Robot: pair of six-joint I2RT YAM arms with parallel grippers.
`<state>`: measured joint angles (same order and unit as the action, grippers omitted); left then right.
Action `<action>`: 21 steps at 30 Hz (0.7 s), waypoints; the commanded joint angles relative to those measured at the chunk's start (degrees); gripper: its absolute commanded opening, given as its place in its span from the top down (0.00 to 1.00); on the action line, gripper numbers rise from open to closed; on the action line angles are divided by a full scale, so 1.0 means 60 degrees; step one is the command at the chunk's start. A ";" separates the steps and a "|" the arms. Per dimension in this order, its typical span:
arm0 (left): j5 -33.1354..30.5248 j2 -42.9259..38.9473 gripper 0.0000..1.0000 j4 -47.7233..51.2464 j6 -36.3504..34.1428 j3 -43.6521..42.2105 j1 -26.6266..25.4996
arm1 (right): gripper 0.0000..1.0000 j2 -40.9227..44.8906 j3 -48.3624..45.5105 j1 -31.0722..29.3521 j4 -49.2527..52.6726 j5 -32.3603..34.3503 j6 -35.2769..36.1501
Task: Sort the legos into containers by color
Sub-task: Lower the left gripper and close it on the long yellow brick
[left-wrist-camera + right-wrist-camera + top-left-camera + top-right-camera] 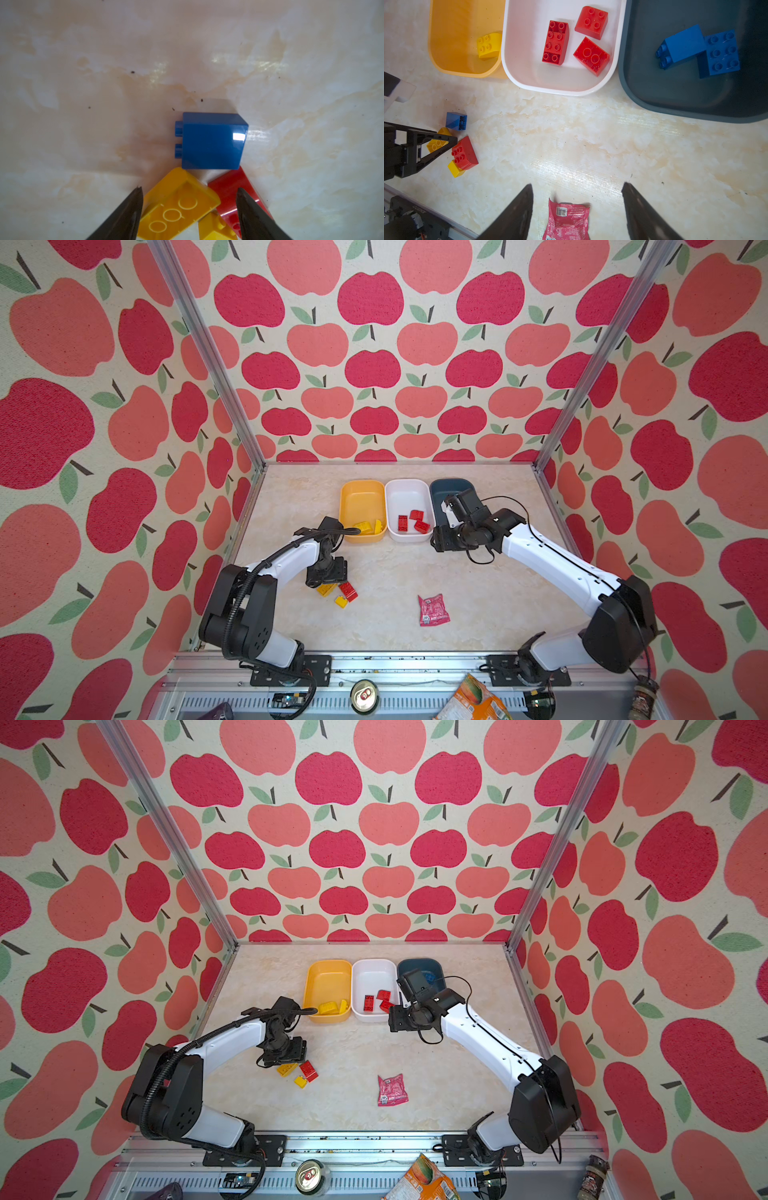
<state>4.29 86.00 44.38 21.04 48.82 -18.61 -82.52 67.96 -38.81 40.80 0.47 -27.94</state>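
Pointed black left gripper (pixel 189 188), glossy yellow brick (pixel 180 205)

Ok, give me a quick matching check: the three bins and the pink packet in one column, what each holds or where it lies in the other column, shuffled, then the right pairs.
1. white bin
2. dark blue-grey bin
3. yellow-orange bin
4. pink packet

A. holds two blue bricks
B. holds three red bricks
C. lies on the table, outside every bin
D. holds yellow bricks

Pairs: 1-B, 2-A, 3-D, 4-C.
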 commanded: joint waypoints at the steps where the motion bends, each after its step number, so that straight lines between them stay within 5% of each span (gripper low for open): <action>1: 0.0070 0.0066 0.31 0.0279 0.0159 -0.0123 -0.0032 | 0.29 0.0248 -0.0099 0.0081 0.0072 -0.0071 -0.0177; 21: -0.0313 0.0129 0.61 0.0088 0.0354 -0.0288 -0.0135 | 0.30 0.0343 -0.0240 0.0096 -0.0090 -0.0078 -0.0294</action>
<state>3.66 86.37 44.31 23.05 47.81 -19.03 -81.95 67.13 -38.59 40.34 0.30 -28.64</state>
